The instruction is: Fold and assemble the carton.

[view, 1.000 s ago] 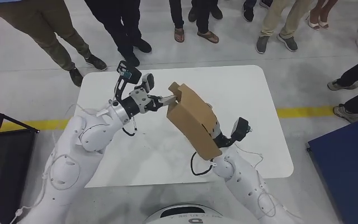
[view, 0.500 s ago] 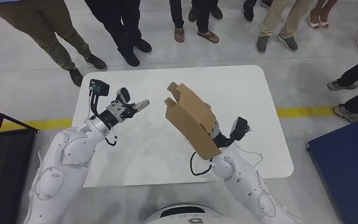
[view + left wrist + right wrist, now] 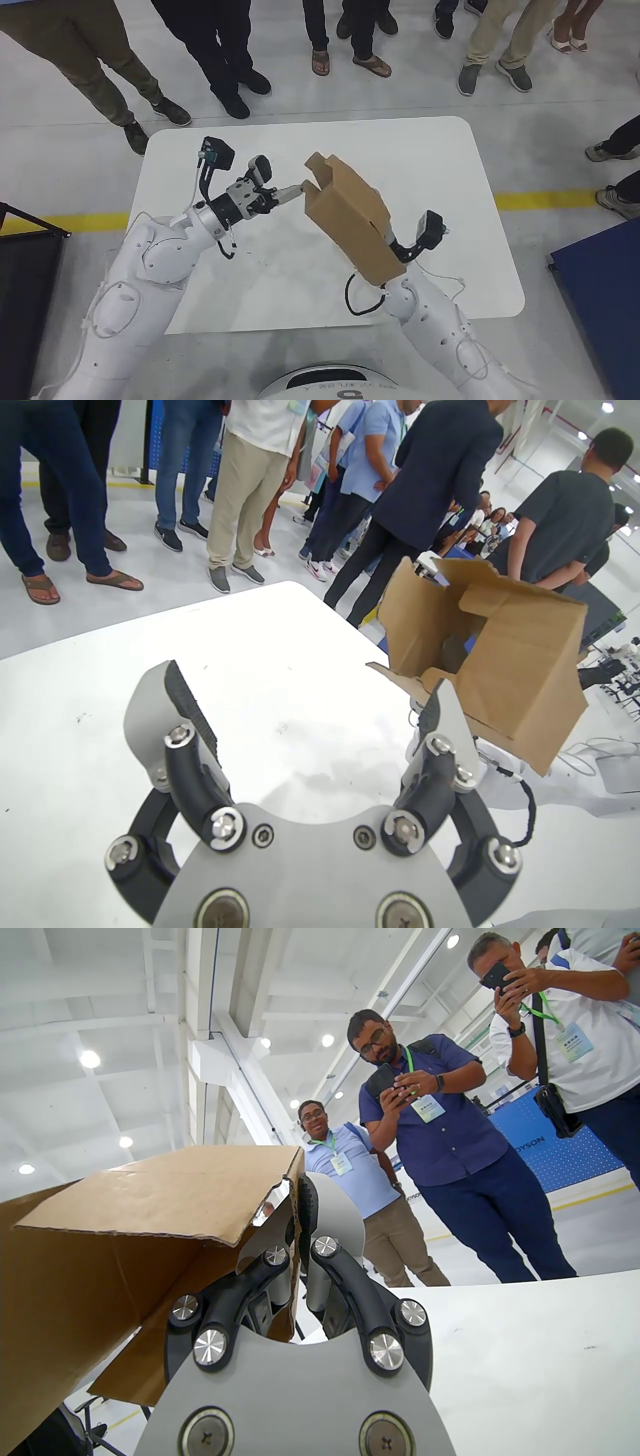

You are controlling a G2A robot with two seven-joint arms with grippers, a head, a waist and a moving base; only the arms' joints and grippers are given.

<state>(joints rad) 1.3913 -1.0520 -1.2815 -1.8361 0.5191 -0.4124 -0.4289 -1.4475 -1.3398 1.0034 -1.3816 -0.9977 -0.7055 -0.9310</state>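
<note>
Seen from above, there are one carton (image 3: 350,215), one white surface (image 3: 440,160) and two grippers. The brown carton is held up off the surface over its middle and tilted. Its flapped open end is turned toward the left arm, and its other end is down at the right arm's wrist. The left gripper (image 3: 278,180) hangs over the surface just beside that open end, its jaws spread wide with nothing between them. One tip lies right at a flap; whether it touches cannot be told.

In the left wrist view, the two jaws stand far apart over bare white surface and grip nothing. The single carton is just past one tip, lifted clear of the surface. Its open mouth is turned to the camera, with flaps standing out around it. Inside the mouth a dark rounded shape shows deep in the box; what it is cannot be told.

In the right wrist view, the right gripper (image 3: 299,1213) has its jaws closed tight on one wall of the carton, at that wall's ragged edge. One jaw sits inside the box and the other presses against the wall from outside. The carton stretches away from the gripper, and its brown inner faces show through the open near end. The white surface lies below and beyond the gripper.
</note>
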